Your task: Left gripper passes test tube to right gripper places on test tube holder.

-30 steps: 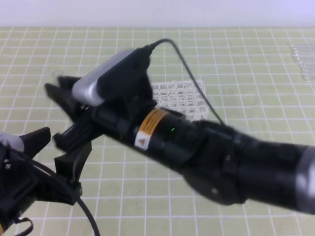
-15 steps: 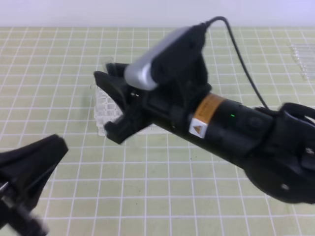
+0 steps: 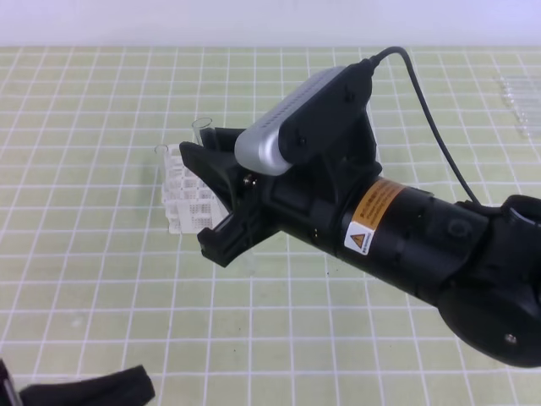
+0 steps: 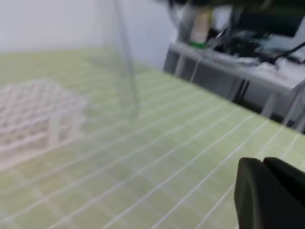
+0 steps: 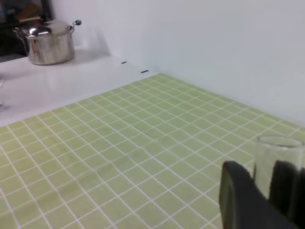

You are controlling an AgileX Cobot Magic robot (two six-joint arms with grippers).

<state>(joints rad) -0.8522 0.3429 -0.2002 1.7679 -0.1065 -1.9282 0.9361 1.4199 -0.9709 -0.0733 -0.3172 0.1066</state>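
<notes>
While clamped, right pincer (image 3: pixel 221 196) grips clear cylindrical test tube (image 5: pixel 276 164).

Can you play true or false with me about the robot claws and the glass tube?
1. The right claw is holding a glass test tube. True.
2. The left claw is wide open. False: it is shut, and holds nothing.
3. The rack with lots of little holes is white. True.
4. The shiny pot sits on the green mat. False: it sits on a white surface beyond the mat.
</notes>
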